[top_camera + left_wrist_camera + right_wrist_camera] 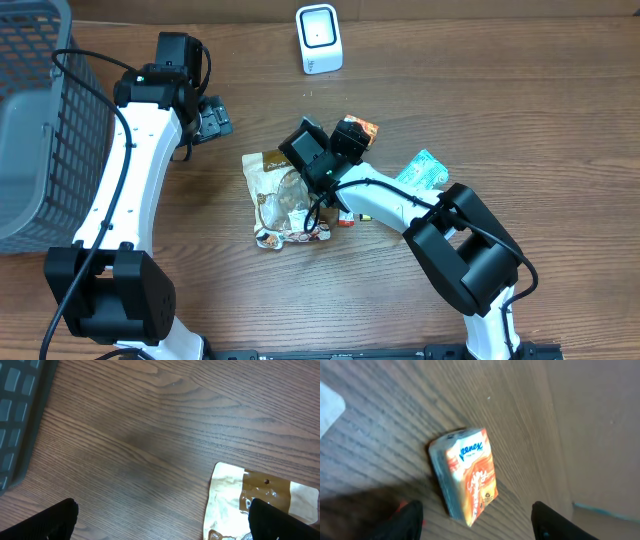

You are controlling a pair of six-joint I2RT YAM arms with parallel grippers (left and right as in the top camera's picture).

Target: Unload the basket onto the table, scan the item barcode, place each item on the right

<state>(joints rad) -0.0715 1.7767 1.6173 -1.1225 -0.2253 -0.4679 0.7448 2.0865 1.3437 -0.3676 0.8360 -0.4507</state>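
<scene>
An orange Kleenex tissue pack (468, 476) lies on the wooden table, just ahead of my right gripper (481, 522). That gripper stands open, its two black fingers either side of the pack's near end and not touching it. From above, the pack (362, 128) sits beside the right gripper (347, 143), below the white barcode scanner (318, 38) at the table's far edge. My left gripper (162, 522) is wide open over bare wood, its right finger (280, 520) above the corner of a tan snack bag (232, 495). In the overhead view the left gripper (208, 118) hangs near the basket.
A grey plastic basket (35, 120) fills the left side. The crumpled snack bag (285, 195) lies mid-table under the right arm. A teal packet (422, 168) and a small red item (346, 219) lie close to it.
</scene>
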